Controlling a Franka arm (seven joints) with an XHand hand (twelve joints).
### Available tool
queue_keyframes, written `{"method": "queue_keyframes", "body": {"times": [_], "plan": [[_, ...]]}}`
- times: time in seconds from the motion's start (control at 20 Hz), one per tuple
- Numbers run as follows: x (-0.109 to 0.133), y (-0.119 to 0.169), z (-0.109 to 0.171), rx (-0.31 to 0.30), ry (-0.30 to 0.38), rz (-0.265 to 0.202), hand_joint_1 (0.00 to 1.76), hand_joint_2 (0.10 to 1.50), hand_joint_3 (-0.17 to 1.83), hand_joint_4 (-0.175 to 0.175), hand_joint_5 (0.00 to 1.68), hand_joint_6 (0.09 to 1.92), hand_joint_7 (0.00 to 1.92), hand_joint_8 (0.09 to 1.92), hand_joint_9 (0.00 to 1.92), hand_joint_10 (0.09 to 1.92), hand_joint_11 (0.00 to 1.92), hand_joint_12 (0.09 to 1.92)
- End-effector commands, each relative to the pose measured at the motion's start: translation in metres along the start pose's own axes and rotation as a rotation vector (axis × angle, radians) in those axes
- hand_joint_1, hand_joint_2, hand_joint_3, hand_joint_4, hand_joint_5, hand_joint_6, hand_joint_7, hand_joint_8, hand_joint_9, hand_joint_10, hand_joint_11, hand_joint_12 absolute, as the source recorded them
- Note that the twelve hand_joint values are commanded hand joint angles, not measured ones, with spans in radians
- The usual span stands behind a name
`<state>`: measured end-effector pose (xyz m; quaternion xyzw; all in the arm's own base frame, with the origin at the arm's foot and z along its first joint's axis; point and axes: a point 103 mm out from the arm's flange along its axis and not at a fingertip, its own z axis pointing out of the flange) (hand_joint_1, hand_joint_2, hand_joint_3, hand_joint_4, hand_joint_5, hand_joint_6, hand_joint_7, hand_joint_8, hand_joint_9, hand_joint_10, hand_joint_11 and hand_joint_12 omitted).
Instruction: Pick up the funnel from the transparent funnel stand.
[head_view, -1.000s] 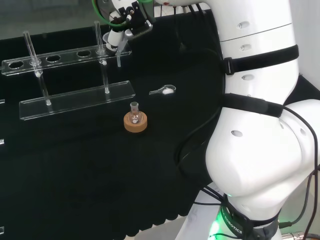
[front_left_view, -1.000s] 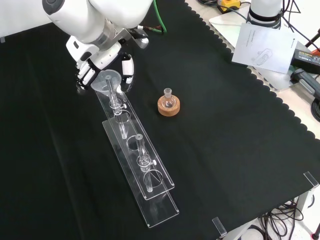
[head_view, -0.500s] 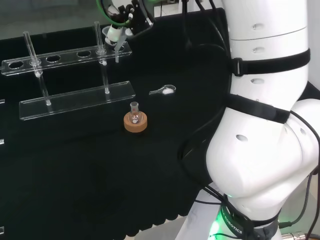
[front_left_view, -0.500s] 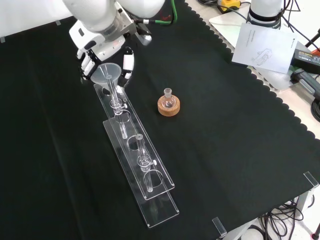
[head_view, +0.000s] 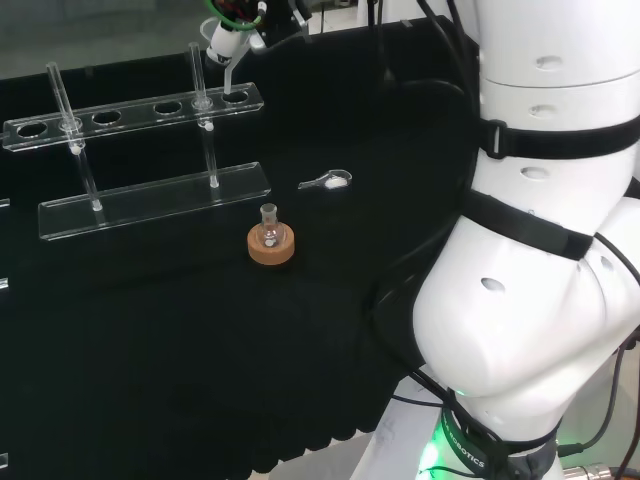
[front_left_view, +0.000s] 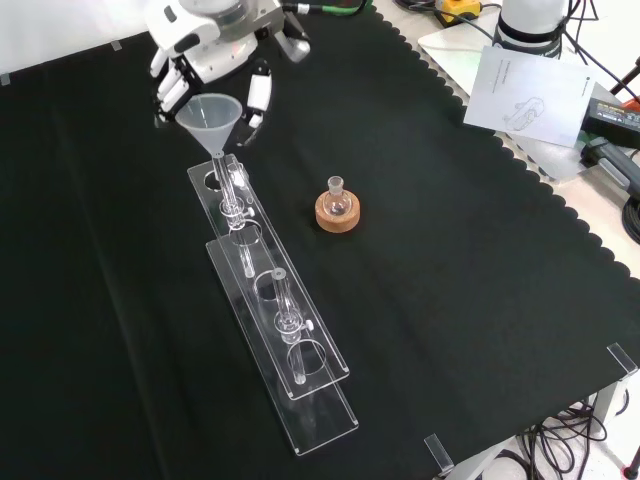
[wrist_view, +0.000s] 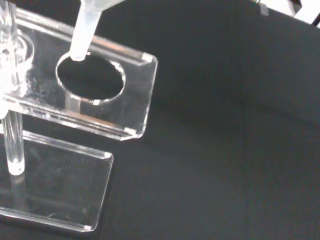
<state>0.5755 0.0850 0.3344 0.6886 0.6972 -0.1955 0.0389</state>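
The clear plastic funnel (front_left_view: 211, 118) hangs above the end hole of the transparent funnel stand (front_left_view: 270, 300), with my hand (front_left_view: 225, 60) shut on its cone. In the head view the hand (head_view: 240, 25) is at the top edge and the funnel (head_view: 222, 55) points down over the stand (head_view: 150, 195). The wrist view shows the funnel stem (wrist_view: 84, 30) with its tip just above the end hole in the stand's top plate (wrist_view: 125, 65).
A small glass flask on a cork ring (front_left_view: 338, 207) stands right of the stand in the front view. A small spoon with white powder (head_view: 328, 181) lies on the cloth. Two glass rods (front_left_view: 285, 300) rise from the stand. Papers and cables lie beyond the cloth's right edge.
The hand has risen with the funnel, drawing its stem up out of the stand's end hole. The stand and flask have stayed put.
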Motion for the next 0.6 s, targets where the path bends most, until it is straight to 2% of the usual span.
{"method": "queue_keyframes", "body": {"times": [0.05,0.3,0.6], "plan": [[-0.010,-0.042,-0.023,-0.028,-0.031,0.047,0.76,0.83,0.52,-0.068,0.65,0.65,0.78,0.83,1.17,0.64,0.71,1.17],[-0.011,-0.080,-0.030,-0.029,-0.038,0.079,0.76,0.83,0.52,-0.069,0.65,0.66,0.78,0.83,1.17,0.65,0.72,1.17],[-0.007,-0.121,-0.022,-0.004,-0.060,0.117,0.74,0.82,0.52,-0.064,0.66,0.67,0.77,0.82,1.16,0.64,0.70,1.17]]}}
